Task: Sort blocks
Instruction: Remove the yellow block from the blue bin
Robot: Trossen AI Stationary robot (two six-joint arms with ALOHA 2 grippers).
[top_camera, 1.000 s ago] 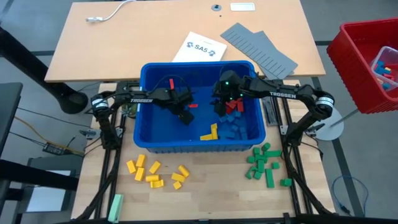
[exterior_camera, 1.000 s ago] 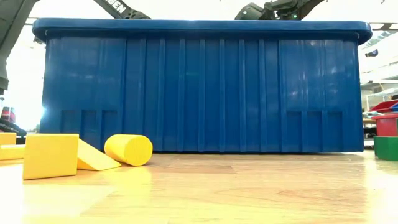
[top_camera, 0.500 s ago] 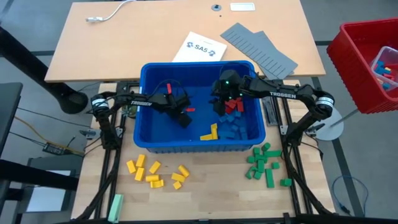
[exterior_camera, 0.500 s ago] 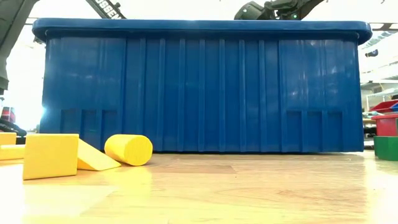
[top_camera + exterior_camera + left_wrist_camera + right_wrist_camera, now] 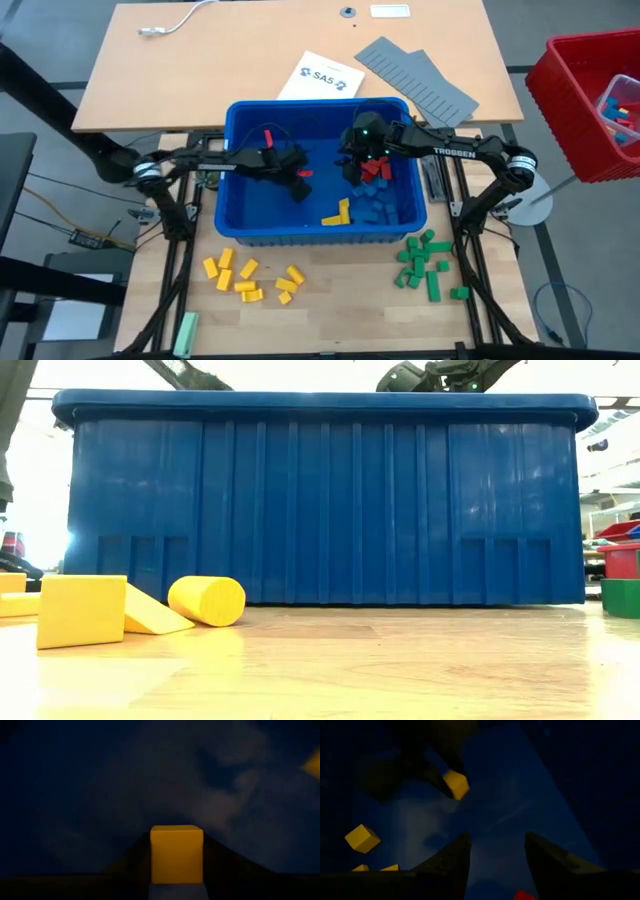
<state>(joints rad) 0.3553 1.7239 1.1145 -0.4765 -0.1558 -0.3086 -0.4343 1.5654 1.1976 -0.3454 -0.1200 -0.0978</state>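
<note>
a robotics lab or test workshop: two dark arms marked trossen (image 5: 447, 151) are bolted to a black frame around a wooden bench (image 5: 330, 290), loose cables (image 5: 60, 225) trail over grey floor at left, a printed sheet (image 5: 320, 77) lies on the far desk (image 5: 250, 50), and a red crate (image 5: 580, 100) stands at right.

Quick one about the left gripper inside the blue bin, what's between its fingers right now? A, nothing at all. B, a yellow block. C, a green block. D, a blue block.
B: the left wrist view shows a yellow block sitting squarely between the left gripper's dark fingers, above the floor of the blue bin.
</note>
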